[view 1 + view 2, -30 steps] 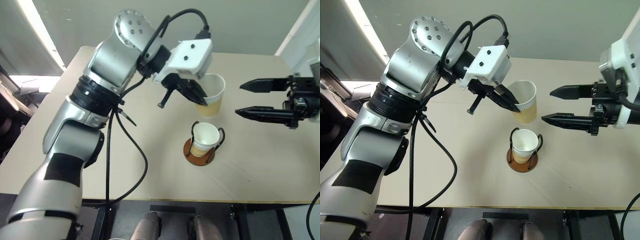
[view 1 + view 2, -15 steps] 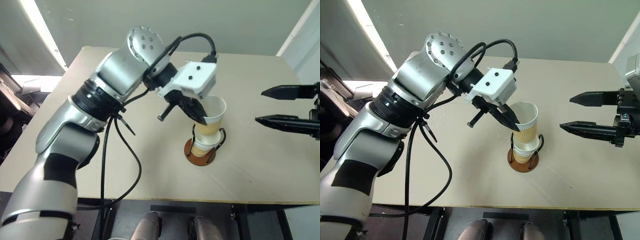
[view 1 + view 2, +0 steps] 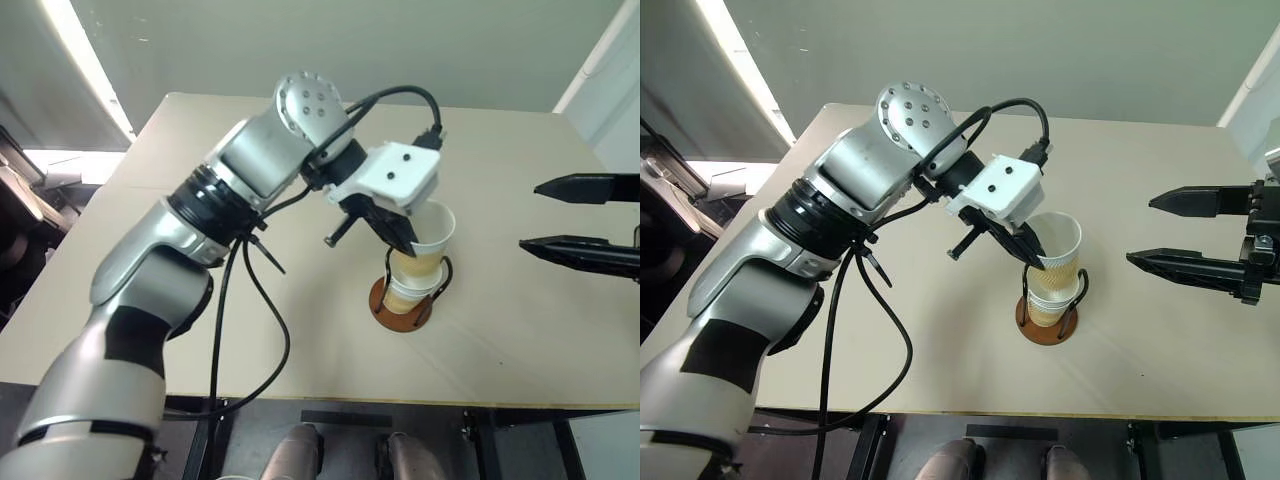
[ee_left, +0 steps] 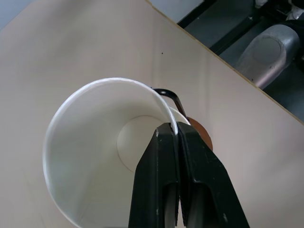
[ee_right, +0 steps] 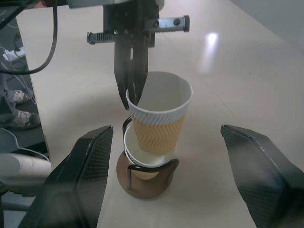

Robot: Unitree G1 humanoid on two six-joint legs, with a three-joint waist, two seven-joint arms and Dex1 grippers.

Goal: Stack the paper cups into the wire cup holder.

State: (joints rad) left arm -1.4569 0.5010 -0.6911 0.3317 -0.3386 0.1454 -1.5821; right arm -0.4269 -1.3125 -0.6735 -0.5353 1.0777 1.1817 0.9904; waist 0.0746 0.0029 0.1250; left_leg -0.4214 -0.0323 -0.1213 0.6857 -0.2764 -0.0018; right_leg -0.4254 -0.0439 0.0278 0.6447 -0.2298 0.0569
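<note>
Beige tabletop, matte, on a dark metal frame; grey wall behind, a bright light strip at the upper left, dark floor beyond the near edge. In the right wrist view someone's shoes show beyond the near edge of the table.

Cup holder stands mid-table, toward the near edge: round reddish-brown base flat on the top, thin black wire loops upright. A cup already sits in it, mouth up, axis vertical.

Upper cup is partly nested into that seated one, mouth up, narrow end down. Its long axis is close to vertical but tipped a little, rim leaning away from the left arm. The rim sits well above the wire loops, so it is not fully seated. White inside, tan wavy band outside.

Left gripper is clamped on the rim of the upper cup, one finger inside the wall, one outside, jaws pressed tight.

Right gripper hangs off to the robot's right, well apart from the cups, pointing toward them, jaws spread wide, holding nothing.
</note>
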